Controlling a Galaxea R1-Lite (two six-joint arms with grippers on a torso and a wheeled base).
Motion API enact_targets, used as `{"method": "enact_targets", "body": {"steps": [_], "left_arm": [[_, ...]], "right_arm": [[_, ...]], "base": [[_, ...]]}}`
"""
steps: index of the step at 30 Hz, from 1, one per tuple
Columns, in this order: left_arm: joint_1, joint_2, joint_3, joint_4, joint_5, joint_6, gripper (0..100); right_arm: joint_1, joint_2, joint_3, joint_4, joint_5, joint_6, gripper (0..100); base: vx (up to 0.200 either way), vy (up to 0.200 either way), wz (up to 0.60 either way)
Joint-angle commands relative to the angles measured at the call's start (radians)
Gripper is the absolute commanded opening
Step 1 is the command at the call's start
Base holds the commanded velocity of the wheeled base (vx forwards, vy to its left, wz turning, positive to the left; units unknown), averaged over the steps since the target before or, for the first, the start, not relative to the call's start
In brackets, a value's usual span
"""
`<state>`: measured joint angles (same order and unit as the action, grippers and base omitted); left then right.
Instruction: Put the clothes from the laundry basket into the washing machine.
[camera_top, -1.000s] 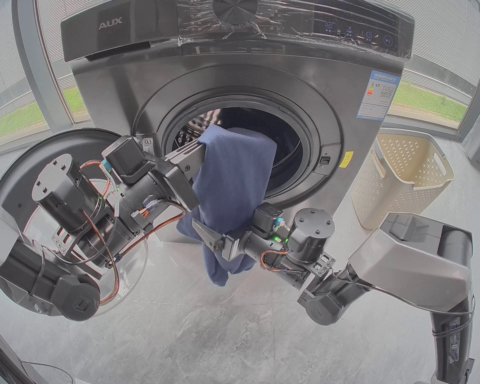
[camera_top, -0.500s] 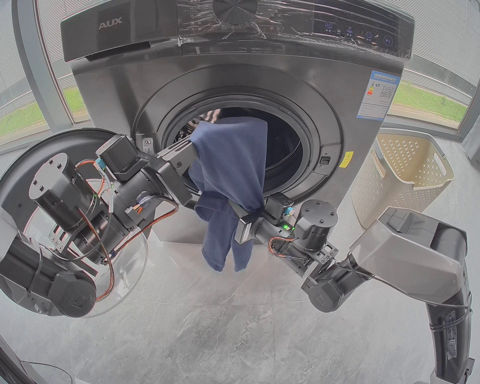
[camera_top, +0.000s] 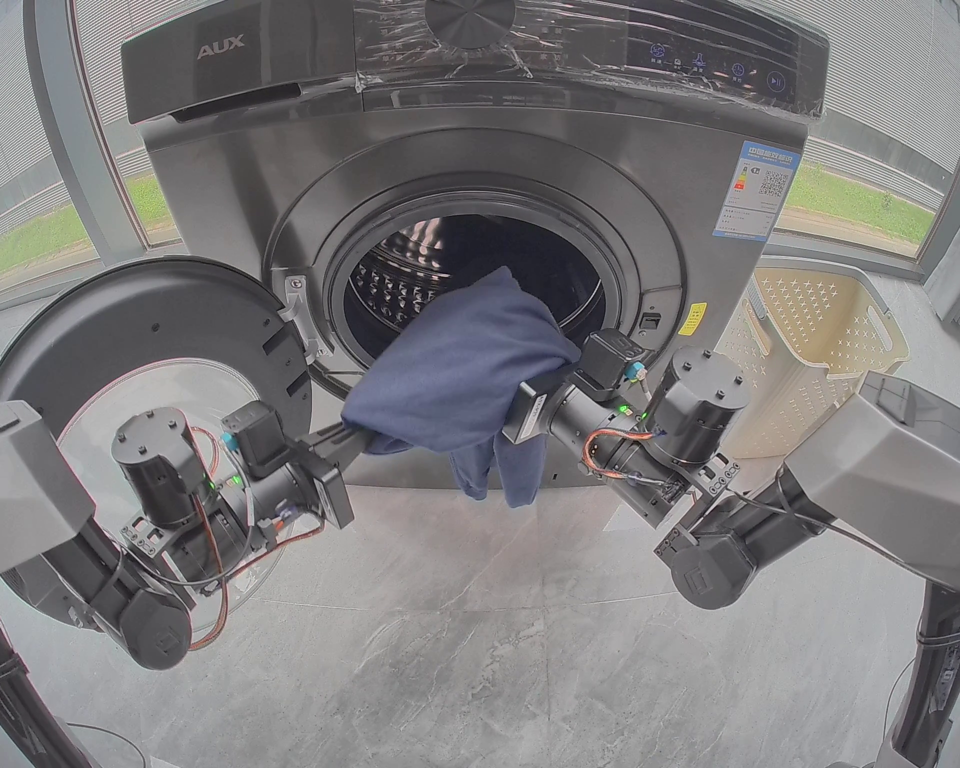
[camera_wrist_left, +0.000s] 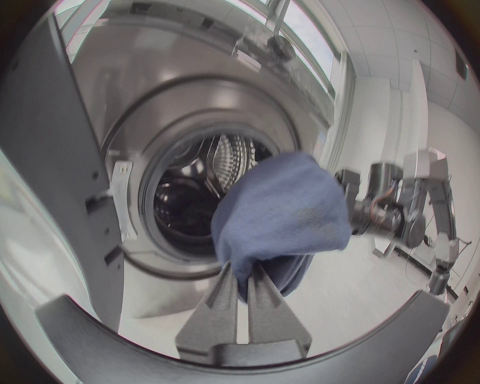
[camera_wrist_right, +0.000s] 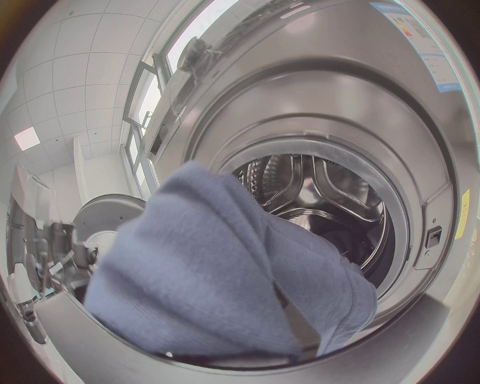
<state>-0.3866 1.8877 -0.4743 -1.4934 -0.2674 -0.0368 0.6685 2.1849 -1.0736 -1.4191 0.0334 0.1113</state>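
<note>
A dark blue garment (camera_top: 460, 370) is bunched across the lower rim of the washing machine's open drum (camera_top: 470, 250), and two ends hang down in front. My left gripper (camera_top: 352, 440) is low and to the left of the opening, shut on the garment's left edge; in the left wrist view the gripper (camera_wrist_left: 244, 280) pinches the blue cloth (camera_wrist_left: 285, 210). My right gripper (camera_top: 525, 408) is at the lower right of the opening with the garment draped over its tip. In the right wrist view the cloth (camera_wrist_right: 200, 270) covers it, with the shiny drum (camera_wrist_right: 320, 200) behind.
The round washer door (camera_top: 150, 320) stands swung open on the left, just behind my left arm. A cream laundry basket (camera_top: 810, 340) sits on the floor to the right of the machine. Grey tiled floor (camera_top: 450, 640) lies open in front.
My left arm dropped down and back to the lower left, pulling the garment's top down. The right gripper rose toward the drum rim, lifting the hanging end.
</note>
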Motion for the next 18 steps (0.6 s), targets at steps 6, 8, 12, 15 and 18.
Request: {"method": "enact_targets", "body": {"steps": [6,8,12,15,18], "left_arm": [[0.022,0.153,0.089,-0.05,-0.006,0.034,100],[0.012,0.168,0.141,-0.051,-0.007,0.04,100],[-0.018,0.191,0.22,-0.051,-0.047,0.083,100],[-0.041,0.179,0.259,-0.053,-0.11,0.135,100],[-0.057,0.123,0.263,-0.053,-0.164,0.138,100]], "right_arm": [[0.028,-0.066,0.044,0.003,0.0,-0.001,0],[0.023,-0.066,0.044,0.005,0.002,-0.001,0],[0.016,-0.063,0.04,0.006,0.002,-0.002,0],[0.022,-0.054,0.04,0.006,0.0,-0.002,0],[0.023,-0.043,0.037,0.008,0.0,-0.002,0]], "base": [[0.0,0.0,0.0],[0.0,0.0,0.0],[0.0,0.0,0.0],[0.0,0.0,0.0],[0.0,0.0,0.0]]}}
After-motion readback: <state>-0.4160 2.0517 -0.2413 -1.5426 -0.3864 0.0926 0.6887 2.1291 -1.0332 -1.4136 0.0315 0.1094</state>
